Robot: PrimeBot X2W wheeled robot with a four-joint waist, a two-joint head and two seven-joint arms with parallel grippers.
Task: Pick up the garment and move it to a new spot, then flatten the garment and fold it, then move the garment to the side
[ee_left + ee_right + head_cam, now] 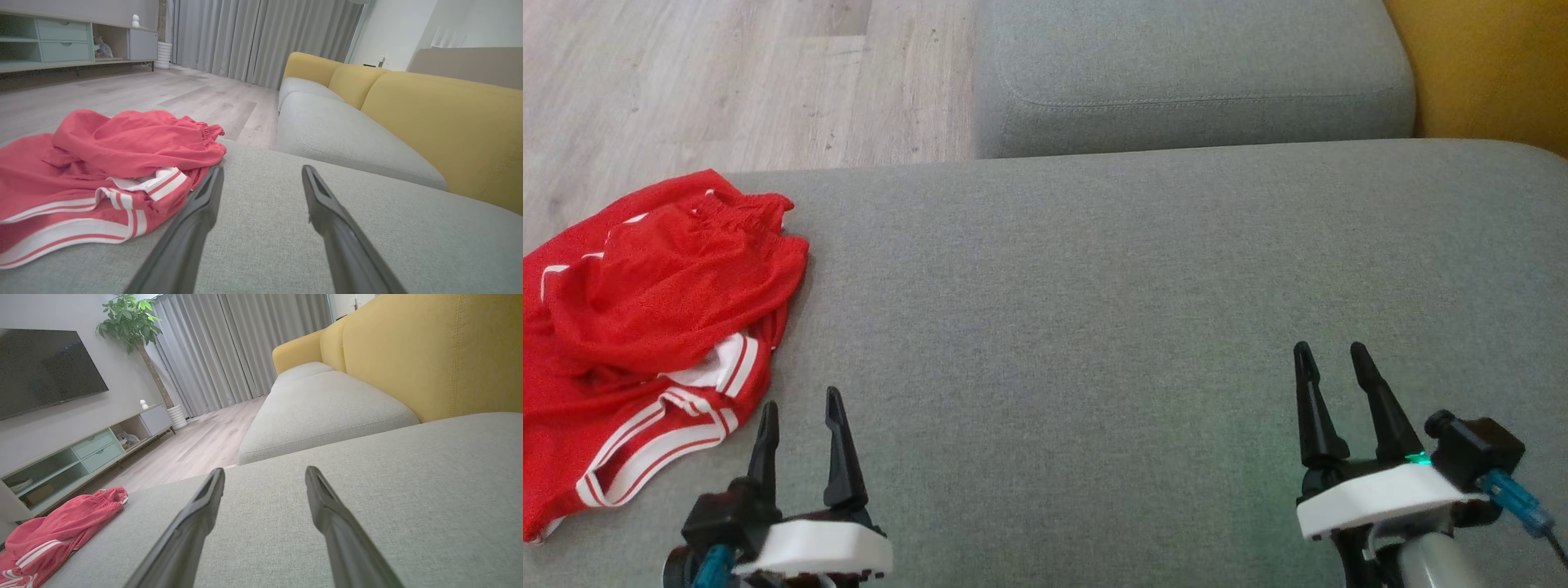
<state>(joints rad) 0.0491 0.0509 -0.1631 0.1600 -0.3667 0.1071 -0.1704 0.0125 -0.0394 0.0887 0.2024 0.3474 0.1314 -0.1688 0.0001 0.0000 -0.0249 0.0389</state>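
This is a home living room, shown by a grey-and-yellow sofa [327,404], a wall TV [45,367] above a low cabinet [96,451], a potted plant [126,318], long grey curtains [204,355] and a wood floor [204,445].

Living room, grey-and-yellow sofa.
Broad grey seat cushion [1143,269] in front; second grey cushion [1192,73] beyond its far edge; yellow backrest [1486,65] at the far right corner. Pale wood floor [727,82] past the far left edge. Grey curtains [212,355], wall TV [45,363], leafy plant [128,318], low cabinet [81,453] with green drawers.
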